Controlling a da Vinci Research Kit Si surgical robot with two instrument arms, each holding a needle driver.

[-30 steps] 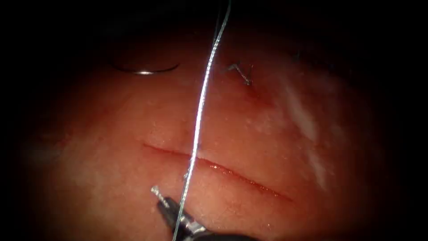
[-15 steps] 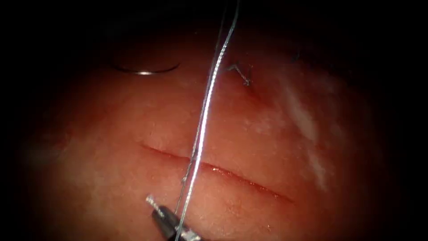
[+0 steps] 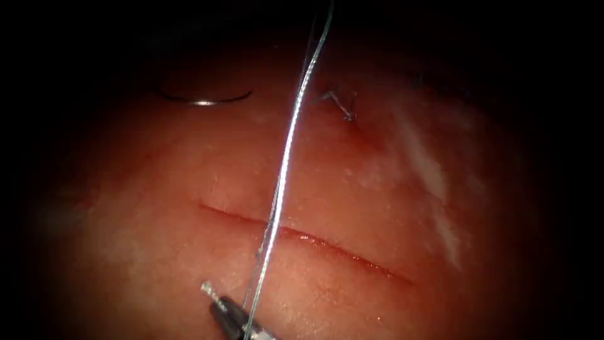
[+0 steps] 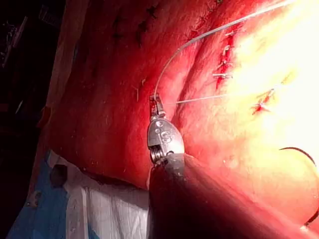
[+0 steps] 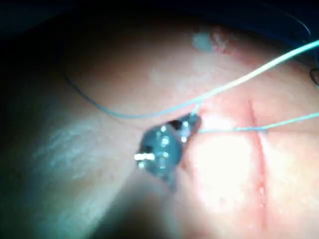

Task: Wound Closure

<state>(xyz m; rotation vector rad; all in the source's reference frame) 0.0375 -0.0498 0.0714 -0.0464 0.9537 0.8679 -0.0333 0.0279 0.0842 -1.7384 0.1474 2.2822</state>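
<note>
The cut (image 3: 314, 242) runs slantwise across the tissue (image 3: 409, 208). My right tool (image 3: 209, 291) sits just below the cut's left part, jaws shut on the thread (image 3: 286, 151). Two strands rise from it across the cut and leave the top of the endoscope view. In the right wrist view the right tool (image 5: 190, 122) grips the thread (image 5: 239, 82) beside the cut (image 5: 256, 144). The left tool (image 4: 156, 102) holds the thread (image 4: 199, 37) in shut jaws. The curved needle (image 3: 204, 101) lies free on the tissue, above and left of the cut, also visible as the needle (image 4: 299, 152).
An older stitch with short cut ends (image 3: 343, 107) sits above the cut to the right. Several stitches (image 4: 224, 50) mark the tissue in the left wrist view. A blue drape (image 4: 30, 219) and white gauze (image 4: 99, 209) lie past the tissue's edge.
My right tool has slid down and left, away from the cut, keeping its hold on the thread. The strands stay taut. The needle has not moved.
</note>
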